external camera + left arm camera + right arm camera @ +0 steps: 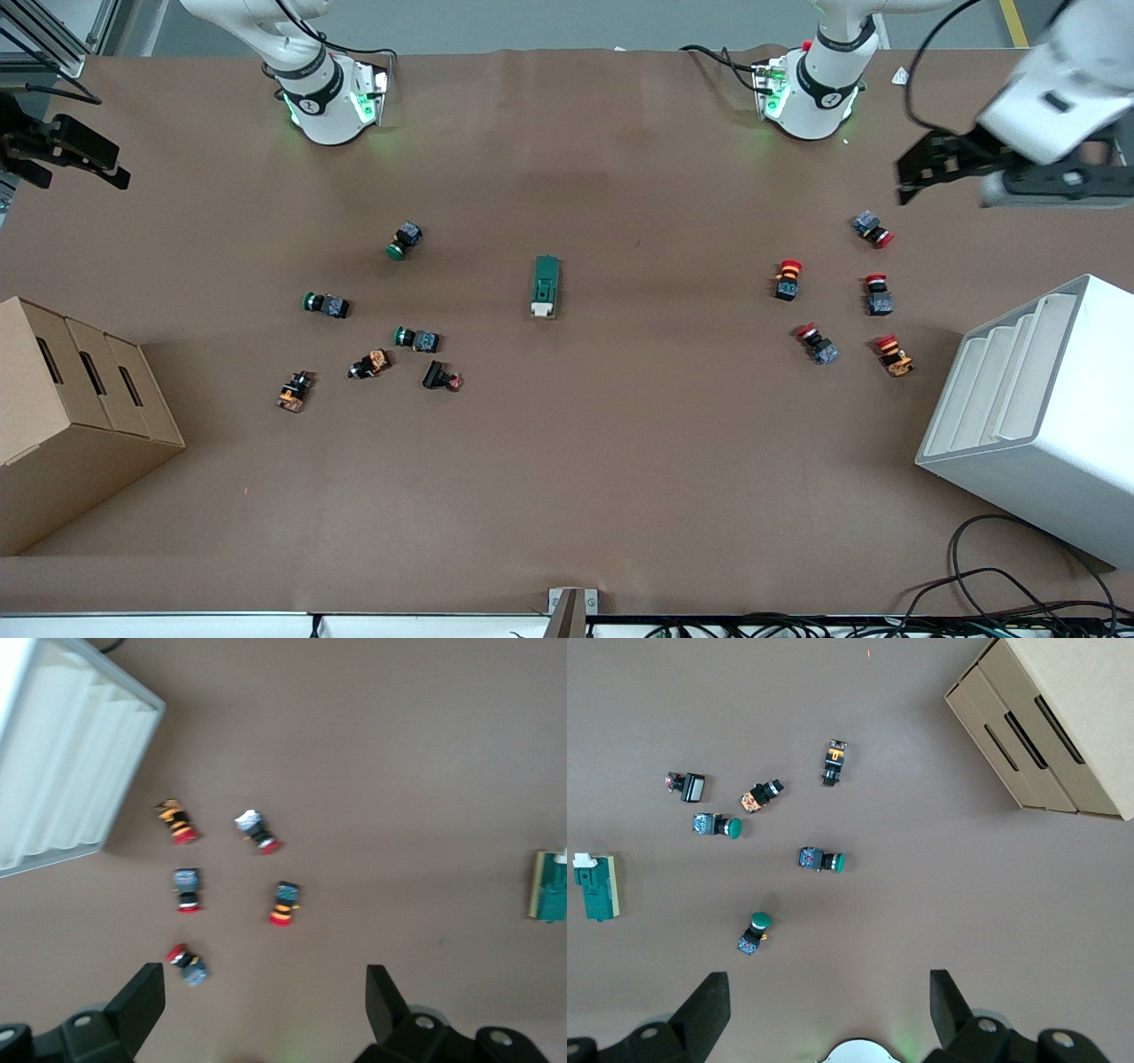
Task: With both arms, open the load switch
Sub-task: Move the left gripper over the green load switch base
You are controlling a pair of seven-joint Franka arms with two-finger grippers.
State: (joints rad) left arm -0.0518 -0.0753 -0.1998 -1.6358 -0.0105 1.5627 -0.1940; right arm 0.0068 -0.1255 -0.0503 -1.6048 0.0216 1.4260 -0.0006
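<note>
The load switch, a dark-green block, lies in the middle of the table with its cream lever end toward the front camera. It also shows at the edge of both wrist views, as the load switch and the load switch. My left gripper hangs open over the left arm's end of the table, above the red-capped buttons. Nothing sits between the fingers of that left gripper. My right gripper hovers open and empty over the right arm's end. The brown table surface shows below the right gripper.
Several green and orange push buttons lie scattered toward the right arm's end, and several red-capped push buttons toward the left arm's end. A cardboard box and a white ribbed bin stand at the two ends. Cables trail at the front edge.
</note>
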